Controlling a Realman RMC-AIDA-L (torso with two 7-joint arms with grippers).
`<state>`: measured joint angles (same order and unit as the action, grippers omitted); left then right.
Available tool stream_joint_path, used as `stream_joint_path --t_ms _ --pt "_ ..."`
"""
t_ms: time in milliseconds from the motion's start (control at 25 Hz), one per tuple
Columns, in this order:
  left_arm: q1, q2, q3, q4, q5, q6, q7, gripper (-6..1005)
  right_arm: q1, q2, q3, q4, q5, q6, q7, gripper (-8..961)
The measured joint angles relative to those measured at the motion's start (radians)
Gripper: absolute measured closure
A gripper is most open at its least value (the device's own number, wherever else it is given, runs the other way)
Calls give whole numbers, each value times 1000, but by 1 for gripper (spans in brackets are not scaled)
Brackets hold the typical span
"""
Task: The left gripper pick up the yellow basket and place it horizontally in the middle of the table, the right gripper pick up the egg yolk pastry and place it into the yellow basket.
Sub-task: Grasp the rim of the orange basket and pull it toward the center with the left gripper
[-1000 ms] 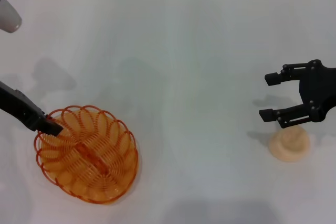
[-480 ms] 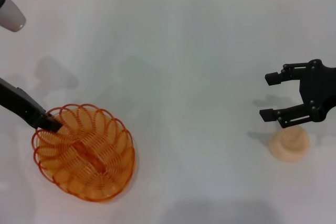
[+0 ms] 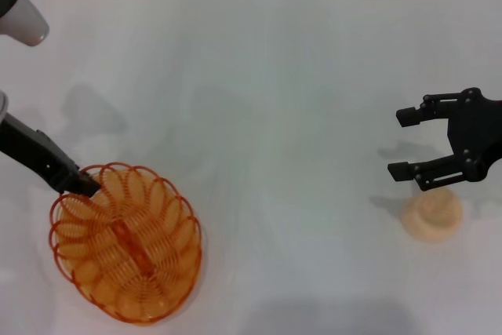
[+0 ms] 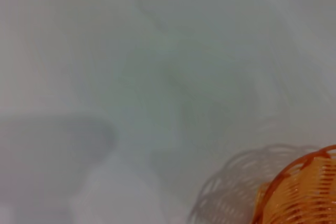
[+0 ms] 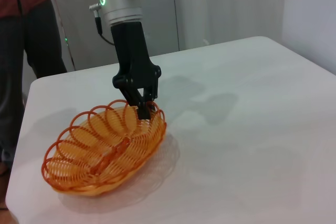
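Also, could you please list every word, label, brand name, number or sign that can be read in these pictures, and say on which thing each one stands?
There is no readable text in any view.
The yellow basket, the egg yolk pastry and the table carry no writing.
The left tool, closed on the basket rim, and the open right tool show no label.
The green ring light on the left arm's cuff is a light only, with no characters.
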<state>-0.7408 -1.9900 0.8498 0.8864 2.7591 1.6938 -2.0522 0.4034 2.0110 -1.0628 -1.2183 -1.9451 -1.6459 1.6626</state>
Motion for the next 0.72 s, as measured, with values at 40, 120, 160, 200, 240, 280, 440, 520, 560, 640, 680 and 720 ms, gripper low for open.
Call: stream_joint_path --t_ms 40,120,160,200,240,280,440,520,560,640,680,720 --pt "-2 1 -1 3 -9 7 0 890 0 0 1 0 0 0 0 155" --pt "-3 3 -9 20 -41 26 -8 892 0 0 5 0 0 0 -1 156" --pt "-3 6 -15 32 -63 38 -13 893 0 0 8 0 0 0 -1 156" --pt "-1 7 -22 44 -86 50 -23 894 0 0 13 0 0 0 -1 157" --pt "0 9 -29 60 -110 66 -40 896 0 0 17 0 0 0 -1 157" --pt "0 8 -32 72 -124 76 -59 897 0 0 22 0 2 0 -1 158" --pt "-2 -7 -27 114 -142 92 -156 901 0 -1 27 7 17 -1 -6 160" --pt "-4 -11 -26 116 -142 88 -184 904 0 -1 26 9 22 0 -8 160" --pt "-11 -16 -26 116 -142 77 -234 906 0 -1 27 9 23 0 -8 161" --pt "-18 -20 -28 116 -144 58 -308 909 0 -1 27 9 23 0 -8 162" --pt "-20 -23 -27 115 -144 45 -349 910 0 -2 27 9 23 0 -8 162" --pt "-21 -25 -27 114 -144 35 -382 910 0 -2 27 10 23 0 -9 163"
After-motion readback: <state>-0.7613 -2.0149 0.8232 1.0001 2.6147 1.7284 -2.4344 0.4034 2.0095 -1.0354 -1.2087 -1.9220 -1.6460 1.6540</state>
